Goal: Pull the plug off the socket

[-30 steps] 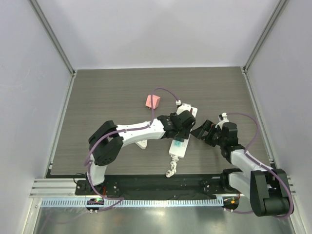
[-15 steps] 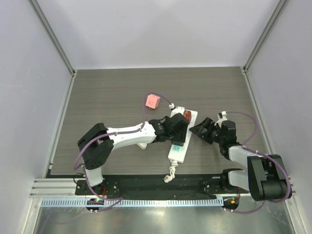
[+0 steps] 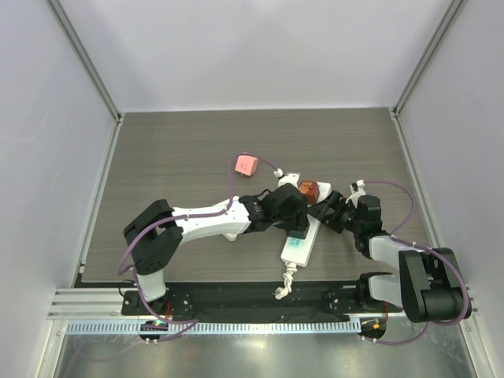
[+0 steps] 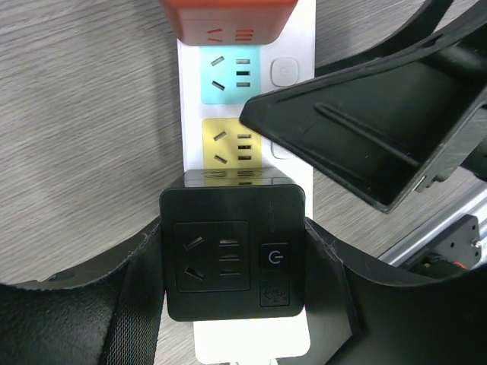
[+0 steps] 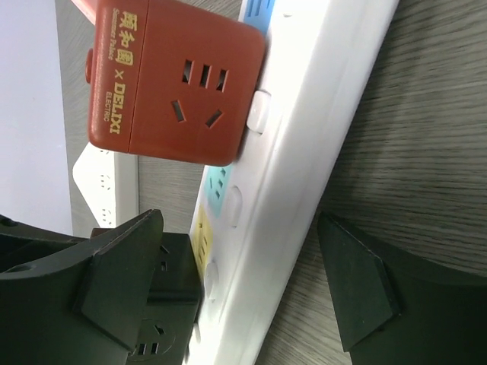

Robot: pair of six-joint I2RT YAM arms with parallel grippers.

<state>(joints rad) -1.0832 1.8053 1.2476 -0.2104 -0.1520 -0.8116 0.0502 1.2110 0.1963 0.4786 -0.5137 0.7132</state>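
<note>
Our left fingers [image 4: 335, 304] clamp the black cube plug [image 4: 232, 255]; right fingers [image 5: 358, 293] gape astride the power strip [image 5: 304, 152] (lying one-to-seven o'clock overhead).

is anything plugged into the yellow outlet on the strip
No, the yellow outlet shows bare slots, beside the black adapter cube on the power strip.

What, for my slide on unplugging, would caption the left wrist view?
Left gripper clamps the black cube plug seated on the socket, its yellow outlet and blue outlet free beyond.
</note>
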